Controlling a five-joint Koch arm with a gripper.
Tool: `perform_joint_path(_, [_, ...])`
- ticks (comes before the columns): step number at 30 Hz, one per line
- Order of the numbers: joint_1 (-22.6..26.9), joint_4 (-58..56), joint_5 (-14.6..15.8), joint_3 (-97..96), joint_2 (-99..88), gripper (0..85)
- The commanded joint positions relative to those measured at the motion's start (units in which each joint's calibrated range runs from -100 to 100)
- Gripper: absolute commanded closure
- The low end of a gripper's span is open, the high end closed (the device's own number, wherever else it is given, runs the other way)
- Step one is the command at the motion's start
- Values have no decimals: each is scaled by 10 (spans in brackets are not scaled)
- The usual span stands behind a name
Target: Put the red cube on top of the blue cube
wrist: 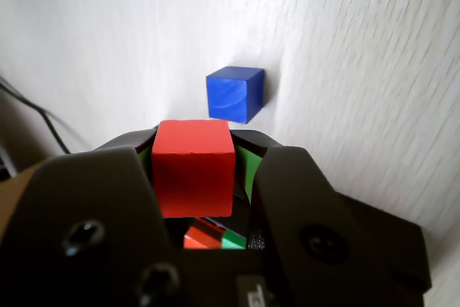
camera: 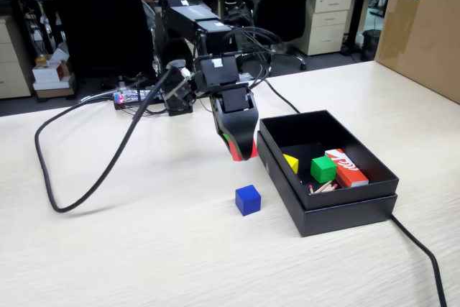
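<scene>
Gripper [camera: 241,150] clamped on the red cube [wrist: 192,167], raised above the pale wooden table [camera: 144,249]. Blue cube [camera: 248,199] resting on the table, toward five o'clock of the gripper in the fixed view, at nine o'clock of a black box [camera: 345,210].

On the pale wood-grain desk [camera: 144,249] a shallow black box [camera: 327,213] sits open at the right in the fixed view. Inside it lie a yellow block [camera: 290,163] at the left, a green cube [camera: 323,169] in the middle and an orange-red box [camera: 346,167] with white lettering at the right (some thin pale sticks lie just beside the green cube). A thick black cable [camera: 86,192] loops across the desk's left side. A large cardboard box [camera: 424,30] stands at the far right.
</scene>
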Motion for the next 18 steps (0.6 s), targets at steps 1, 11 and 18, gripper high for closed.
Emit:
perform_joint_path(1, [1,19,2,66,15,846])
perform_joint_path(11, [-1,22,3,96,110,846])
perform_joint_path(18, [0,22,3,110,134,846])
